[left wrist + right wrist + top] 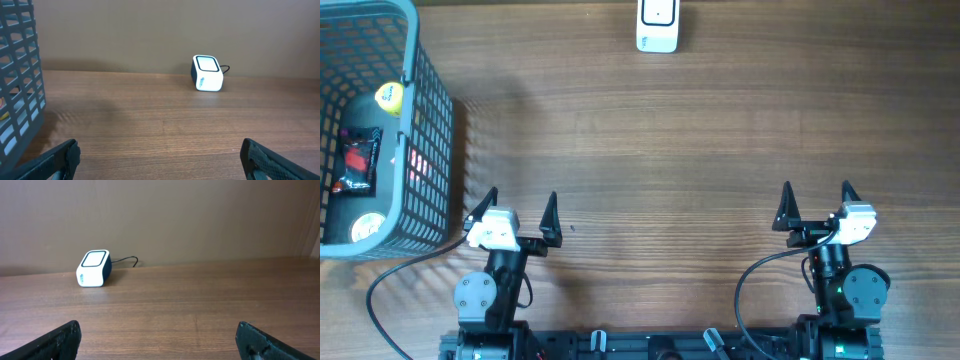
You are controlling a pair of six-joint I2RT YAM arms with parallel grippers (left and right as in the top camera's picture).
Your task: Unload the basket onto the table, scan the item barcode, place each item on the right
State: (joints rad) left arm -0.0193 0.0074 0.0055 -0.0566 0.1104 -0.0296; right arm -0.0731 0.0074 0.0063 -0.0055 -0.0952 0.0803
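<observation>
Step in hand, as judged: the very start, with nothing picked up.

Left tool (521, 197), lower left of the overhead frame: fingers spread fully apart, holding and touching nothing. Right tool (817, 189), lower right: likewise wide apart and empty.

The candidate items lie inside the grey basket (428, 150) at the upper left of the frame. A dark packet (358, 160) with red print and a yellow-capped item (388, 96) can be made out; no barcode is legible.

The scanner (657, 25) stands on the counter (650, 150) at top centre, well apart from both tools.

Next move, as judged: the left tool, nearer the basket, reaches over the rim, closes on one item, lifts it clear, then turns its barcode toward the scanner window.
</observation>
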